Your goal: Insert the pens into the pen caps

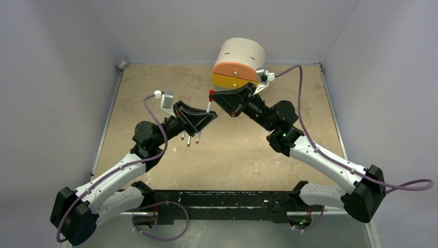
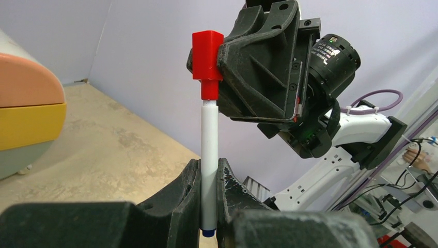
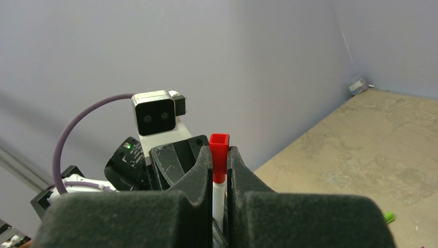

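- While the left gripper (image 2: 209,178) pinches the pen (image 2: 209,139) low on the barrel, the pen stands upright, and its blue end shows just below the fingers.
- The right gripper (image 3: 219,155) has both fingers pressed on the red cap (image 3: 219,147). The square end of the cap sticks out just past the fingertips.
- The cap sits over the upper end of the pen, above the left fingers and apart from them. Both things are in the air, over the table (image 1: 248,150).
- I judge that the step in hand is joining this pen and the red cap. The cap seems to be on the tip, but I cannot tell if it is fully seated.
- The next move calls for a straight push along the barrel. A sideways push could make the pen slip between the fingers. After that, one gripper should let go.
- More pens (image 1: 189,138) lie under the left fingers, and a green cap (image 3: 388,217) lies on the table. These probably wait for their turn.
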You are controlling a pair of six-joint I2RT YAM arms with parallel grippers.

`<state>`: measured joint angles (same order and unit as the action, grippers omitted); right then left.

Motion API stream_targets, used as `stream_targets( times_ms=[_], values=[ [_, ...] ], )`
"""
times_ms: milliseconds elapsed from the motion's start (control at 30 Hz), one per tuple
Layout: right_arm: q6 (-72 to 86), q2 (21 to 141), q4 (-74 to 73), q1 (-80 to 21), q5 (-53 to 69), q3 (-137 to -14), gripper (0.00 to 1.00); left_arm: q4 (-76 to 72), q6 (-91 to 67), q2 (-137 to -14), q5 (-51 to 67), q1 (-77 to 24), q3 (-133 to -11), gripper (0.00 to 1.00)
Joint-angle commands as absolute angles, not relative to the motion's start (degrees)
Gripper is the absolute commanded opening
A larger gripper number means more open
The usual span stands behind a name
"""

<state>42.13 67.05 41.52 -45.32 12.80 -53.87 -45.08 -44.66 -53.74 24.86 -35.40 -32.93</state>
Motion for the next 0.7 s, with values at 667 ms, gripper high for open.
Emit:
stream_targets(
  times_ms=[667],
  values=[
    [44.87,65.24,44.45,-49.57,16.11,-44.91,0.0,-47.77,-38.77,-55.18,18.43,-35.5,-45.55,0.0]
  ],
)
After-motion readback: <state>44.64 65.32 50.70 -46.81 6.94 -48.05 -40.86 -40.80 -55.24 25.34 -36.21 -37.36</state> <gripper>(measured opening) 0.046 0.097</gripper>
